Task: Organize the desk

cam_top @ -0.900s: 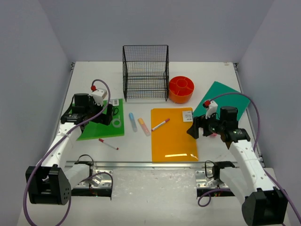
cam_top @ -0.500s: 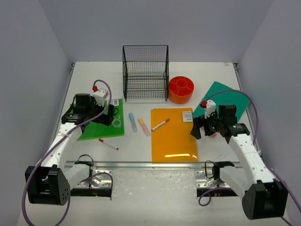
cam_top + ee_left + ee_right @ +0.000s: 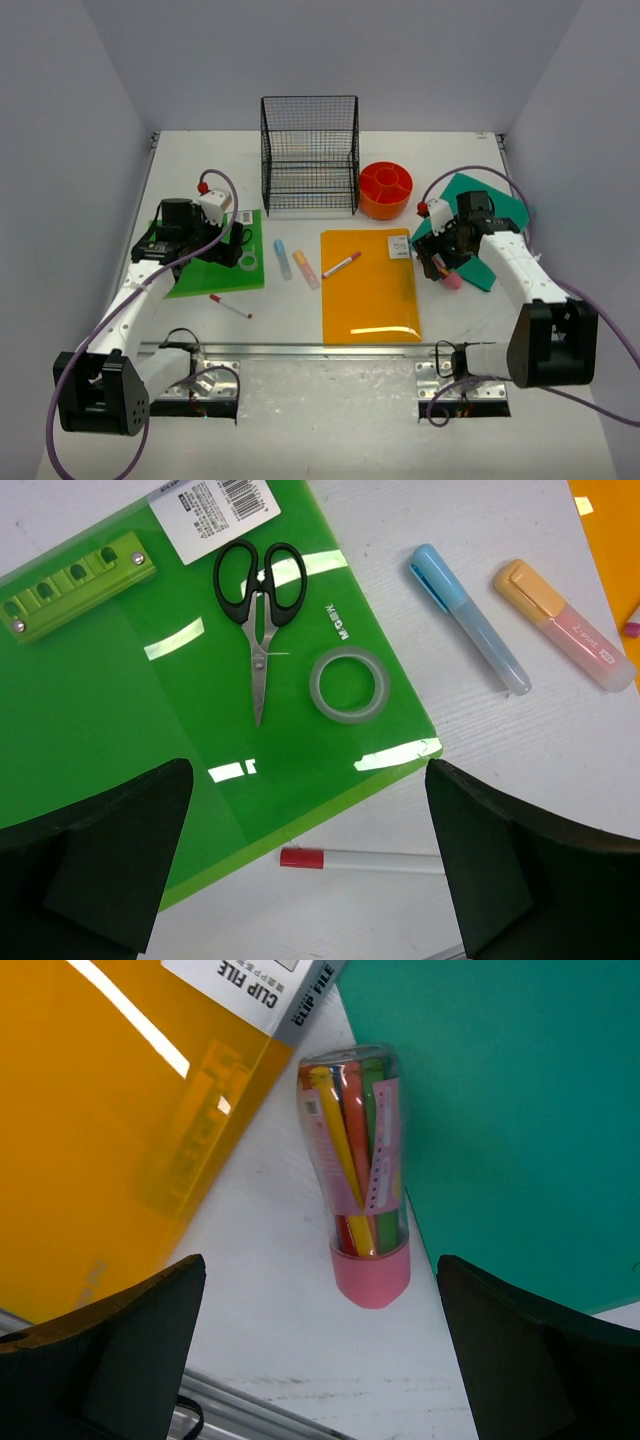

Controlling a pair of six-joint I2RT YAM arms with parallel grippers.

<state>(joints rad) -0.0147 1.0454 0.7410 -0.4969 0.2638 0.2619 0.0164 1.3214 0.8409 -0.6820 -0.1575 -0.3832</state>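
The white desk (image 3: 300, 320) carries scattered stationery. My left gripper (image 3: 232, 245) hangs open over the green folder (image 3: 120, 710), on which lie scissors (image 3: 262, 600) and a tape ring (image 3: 348, 685). A red-capped pen (image 3: 360, 859) lies on the desk between its open fingers, well below them. My right gripper (image 3: 440, 262) is open above a clear tube of coloured pens with a pink cap (image 3: 357, 1180). The tube lies between the orange folder (image 3: 110, 1130) and the teal folder (image 3: 500, 1110). Neither gripper holds anything.
A black wire-mesh rack (image 3: 310, 155) stands at the back centre, with a round orange tray (image 3: 386, 190) to its right. A blue highlighter (image 3: 470, 620) and an orange-pink one (image 3: 565, 625) lie right of the green folder. Another pen (image 3: 341, 265) rests on the orange folder. A silver rail (image 3: 300, 349) runs along the near edge.
My right arm has swung back and to the right, bringing its gripper over the pen tube beside the teal folder. The left arm has barely moved.
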